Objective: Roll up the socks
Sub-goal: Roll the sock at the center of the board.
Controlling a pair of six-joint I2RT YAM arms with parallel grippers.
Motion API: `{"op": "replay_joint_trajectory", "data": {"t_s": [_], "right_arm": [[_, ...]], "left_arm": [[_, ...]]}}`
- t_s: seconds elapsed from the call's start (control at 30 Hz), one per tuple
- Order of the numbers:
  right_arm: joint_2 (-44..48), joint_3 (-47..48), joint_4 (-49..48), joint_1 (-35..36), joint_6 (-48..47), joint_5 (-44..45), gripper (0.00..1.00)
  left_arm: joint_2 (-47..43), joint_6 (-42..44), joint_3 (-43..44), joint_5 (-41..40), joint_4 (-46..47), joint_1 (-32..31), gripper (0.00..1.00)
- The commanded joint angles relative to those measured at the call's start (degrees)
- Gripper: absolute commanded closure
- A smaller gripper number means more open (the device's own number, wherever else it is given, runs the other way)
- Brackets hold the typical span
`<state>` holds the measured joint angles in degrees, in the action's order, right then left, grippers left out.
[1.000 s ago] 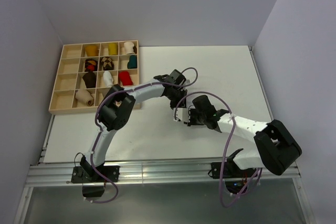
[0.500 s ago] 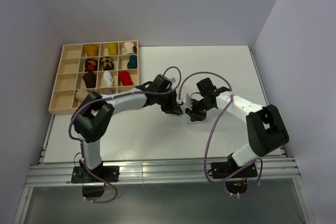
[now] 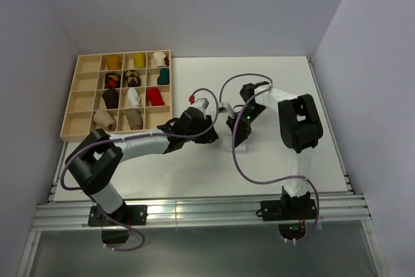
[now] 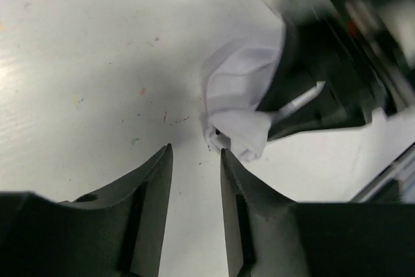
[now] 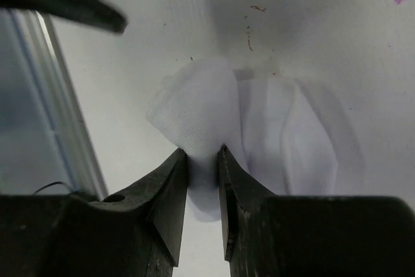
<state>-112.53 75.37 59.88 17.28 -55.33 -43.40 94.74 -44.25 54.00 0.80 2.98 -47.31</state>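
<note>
A pale cream sock lies bunched on the white table; no striped cuff shows. My right gripper is shut on a fold at the sock's edge. In the top view the right gripper points down at the middle of the table, over the sock. My left gripper is open and empty, low over the table, its tips just short of the sock; in the top view the left gripper sits just left of the right one. No brown sock lies loose on the table.
A wooden compartment tray at the far left holds several rolled socks of different colours. The table's metal rail runs along the near edge. Grey walls close in the left, back and right sides.
The right arm has swung from the near right round to the far side, its gripper staying at the sock. The left gripper has risen a little and stayed near the sock.
</note>
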Motion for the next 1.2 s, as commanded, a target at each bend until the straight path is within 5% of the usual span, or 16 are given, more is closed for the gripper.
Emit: {"op": "replay_joint_trajectory", "data": {"t_s": [0.0,0.47,0.9,1.0,1.17], "right_arm": [[-6.5,5.6,10.2,-1.4,-2.1,-2.0,0.7],[-9.5,7.3,6.0,-1.7,4.9,3.1,0.69],[-8.8,6.7,2.4,-1.6,9.3,6.2,0.63],[-7.9,5.9,1.0,-1.7,10.3,6.9,0.59],[-5.1,3.6,-4.3,-1.7,12.8,8.1,0.51]], "left_arm": [[-2.1,9.6,-2.1,-6.2,11.4,-2.8,0.58],[8.9,27.0,4.4,6.0,14.9,-4.7,0.5],[14.2,26.8,8.7,11.6,11.9,-4.8,0.49],[16.3,25.7,9.6,10.6,10.1,-4.8,0.56],[19.0,22.4,12.7,9.5,6.3,-4.9,0.92]]}}
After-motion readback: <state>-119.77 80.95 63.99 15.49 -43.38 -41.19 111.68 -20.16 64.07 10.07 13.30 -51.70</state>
